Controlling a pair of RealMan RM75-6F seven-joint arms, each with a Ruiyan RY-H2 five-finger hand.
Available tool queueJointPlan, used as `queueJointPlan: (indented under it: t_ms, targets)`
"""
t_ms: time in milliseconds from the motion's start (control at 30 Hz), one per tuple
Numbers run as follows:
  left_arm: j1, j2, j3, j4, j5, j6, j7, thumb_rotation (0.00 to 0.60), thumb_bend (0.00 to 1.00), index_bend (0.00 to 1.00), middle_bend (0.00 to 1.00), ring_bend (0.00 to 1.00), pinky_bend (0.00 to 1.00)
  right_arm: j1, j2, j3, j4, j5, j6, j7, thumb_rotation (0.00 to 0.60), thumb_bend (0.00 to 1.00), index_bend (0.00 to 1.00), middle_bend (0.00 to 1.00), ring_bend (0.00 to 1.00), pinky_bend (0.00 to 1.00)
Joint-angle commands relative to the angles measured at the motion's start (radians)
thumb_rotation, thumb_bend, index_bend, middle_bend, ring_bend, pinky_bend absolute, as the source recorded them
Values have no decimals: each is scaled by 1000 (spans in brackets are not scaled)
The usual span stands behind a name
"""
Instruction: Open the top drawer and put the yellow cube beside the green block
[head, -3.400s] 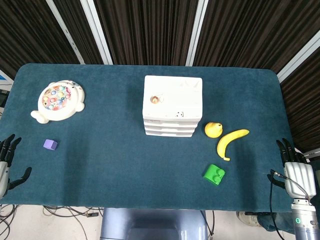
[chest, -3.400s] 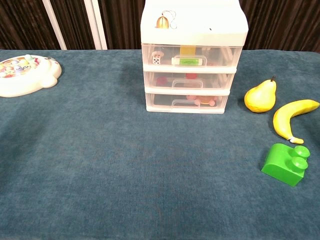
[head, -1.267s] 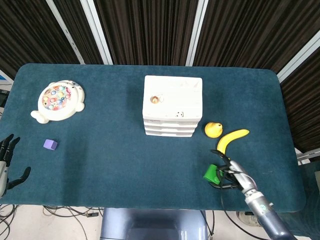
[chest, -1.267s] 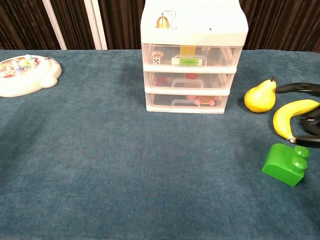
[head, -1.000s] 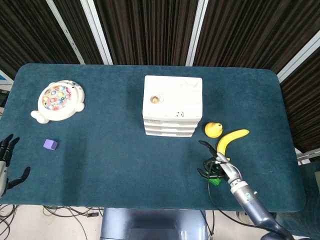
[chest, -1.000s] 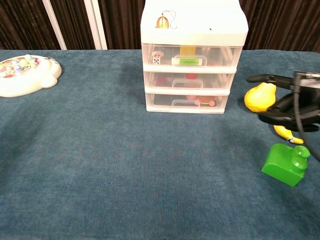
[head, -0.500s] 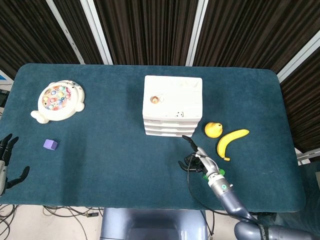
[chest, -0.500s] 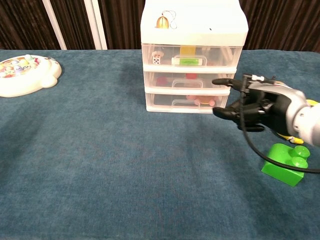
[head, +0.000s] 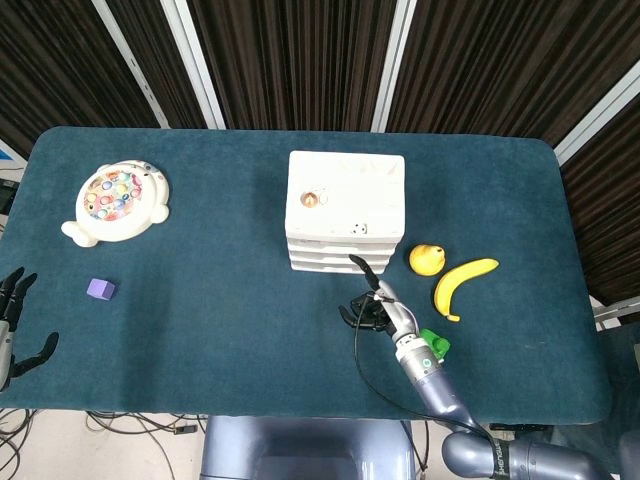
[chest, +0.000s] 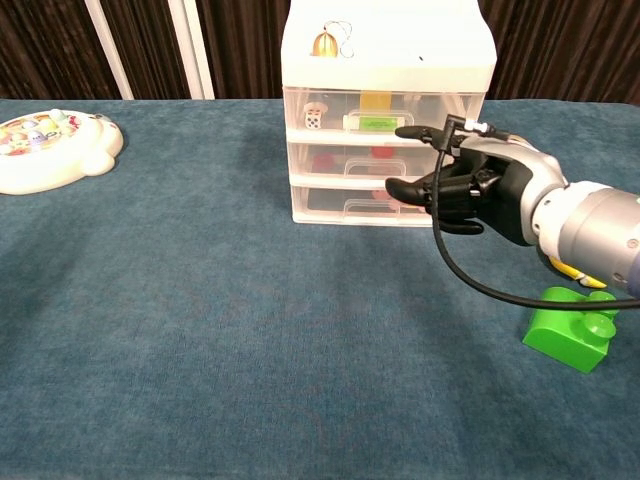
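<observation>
The right hand (chest: 450, 190) hangs in front of the white drawer unit (head: 346, 210), fingers partly curled and holding nothing, with one finger stretched toward the handle of the top drawer (chest: 378, 122). From the chest view it looks close to the drawer fronts, but I cannot tell whether any finger touches them. All the drawers are closed. The top one, seen through its clear front, holds a die on the left and something yellow near the middle, which is probably the yellow cube (chest: 375, 100), though it is too hidden to be sure.

The green block (chest: 570, 328) sits on the blue table (head: 220, 330), near and to the right of the drawers, partly behind the right forearm in the chest view. A pear (head: 426, 258) and a banana (head: 463, 281) lie just beyond it. On the far left are a round fishing-game toy (head: 114, 202) and a small purple cube (head: 100, 289).

The left hand (head: 14, 328) hangs above the near left edge of the table, fingers apart and empty, well away from everything.

The step in hand is reaching for the top drawer. Next, the right hand's fingers need to hook the handle and pull straight toward the near edge, gently enough that the light unit does not slide with it.
</observation>
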Motion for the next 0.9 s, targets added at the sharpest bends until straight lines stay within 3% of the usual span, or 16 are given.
queueJointPlan:
  t_ms: [33,267,900]
  targets:
    - [0,0,0,0,-1,-1,-1,600,316,8,0,0,0,9,-16,11,9,12,10,-21,600,501,0,947,1000,1000]
    - [1,2,0,0,-1,1,-4,600,316,8,0,0,0,24,-36,26,41,41,-4,-36,600,634,0,948,1000,1000]
    - [1,5,-1,0,-7,-5,-7,600,316,8,0,0,0,62,-56,51,63,62,-53,-55,600,636,0,952,1000,1000]
